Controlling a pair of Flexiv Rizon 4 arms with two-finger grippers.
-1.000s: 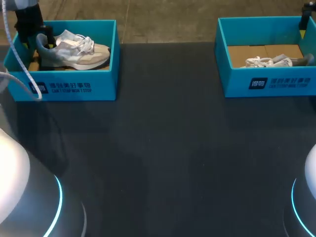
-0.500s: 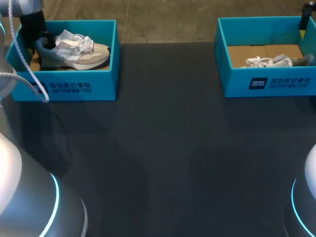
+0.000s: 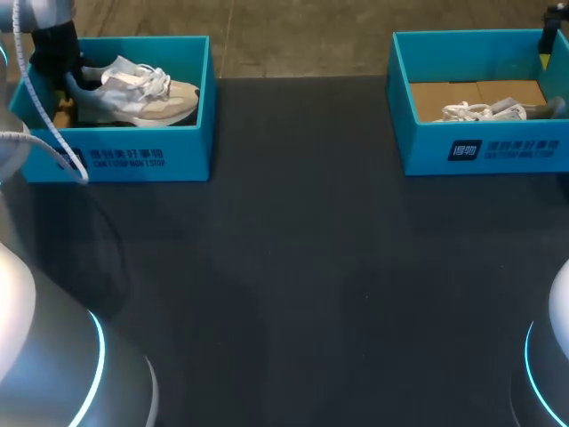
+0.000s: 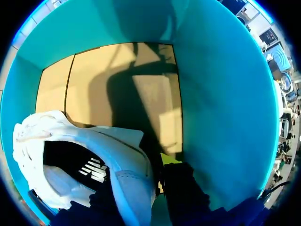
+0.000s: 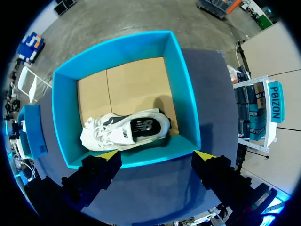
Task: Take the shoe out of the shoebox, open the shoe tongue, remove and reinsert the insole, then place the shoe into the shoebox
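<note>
At the bench's [image 3: 293,267] far left corner sits the left box [image 3: 133,156], teal with a cardboard floor [image 4: 103,80], and the left shoe [image 3: 142,93] is inside it, white and beige, toe toward the bench's middle and heel toward the outer wall. My left arm comes down into that box at the heel end. From the left wrist, the left end effector [image 4: 143,181] is clenched on the left shoe [image 4: 127,160]: one dark finger goes into the shoe's opening, the other stands outside the heel with its yellow tip showing, and the pale heel wall is pinched between them (the inner tip is hidden inside the shoe). The box wall [image 4: 211,94] rises close beside the outer finger. Well apart, at the far right corner, the right box [image 3: 498,151] holds the right shoe [image 3: 484,112], white, lying along the near wall with its laces toward the bench's middle. From the right wrist, the right end effector [image 5: 156,155] hangs above that box's near wall [image 5: 61,117], released, its yellow tips spread wide and touching nothing, with the right shoe [image 5: 127,131] just ahead of them, its dark insole facing up.
</note>
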